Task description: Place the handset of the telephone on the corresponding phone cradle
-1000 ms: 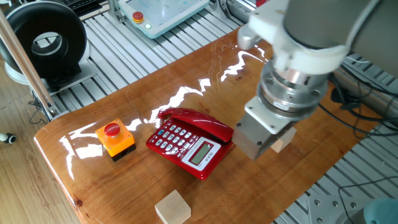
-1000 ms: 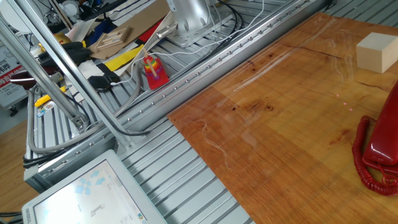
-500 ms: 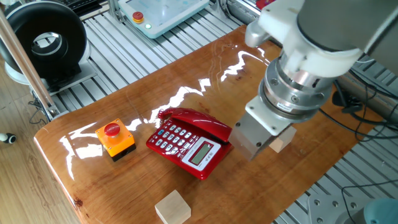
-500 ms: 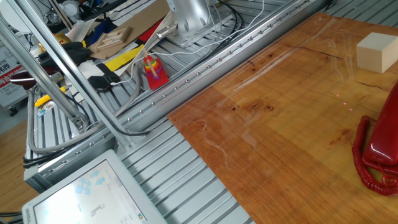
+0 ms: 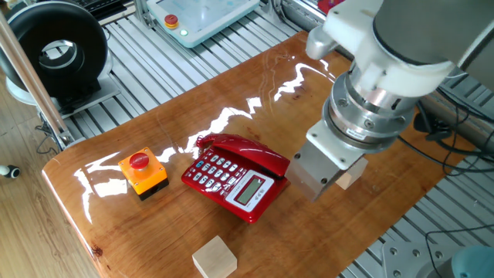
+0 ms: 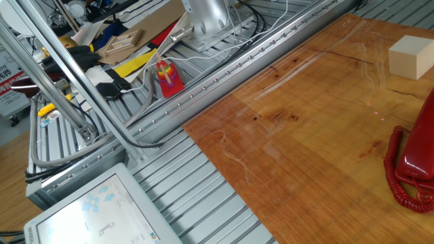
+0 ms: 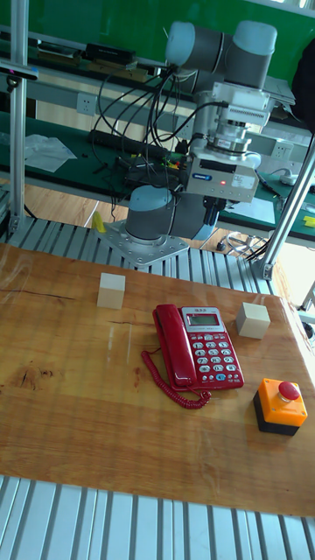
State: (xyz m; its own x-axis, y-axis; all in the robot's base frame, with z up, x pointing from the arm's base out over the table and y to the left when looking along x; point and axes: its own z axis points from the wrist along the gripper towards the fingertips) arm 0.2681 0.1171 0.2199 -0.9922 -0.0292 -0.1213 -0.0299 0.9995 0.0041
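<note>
The handset [image 7: 169,343] lay along the telephone [image 7: 210,352], on the strip beside the keypad, so the cradle seemed hidden beneath it. By my judgement it was already seated there, though I could not see the hook switch to confirm it. Its long axis ran from the near edge of the table [image 7: 70,411] toward my base, parallel to the keypad column, with the cord [image 7: 172,386] looping out at the near end. My gripper [image 7: 213,213] hung well above the table, up and beyond the far end of the phone, clear of everything. It held nothing that I could see, and I could not tell how far apart its fingers stood. Any move to the handset would have been down and toward the near edge. Against a second earlier, my wrist had drifted slightly away from the phone, while the handset, phone and cord had not moved.
</note>
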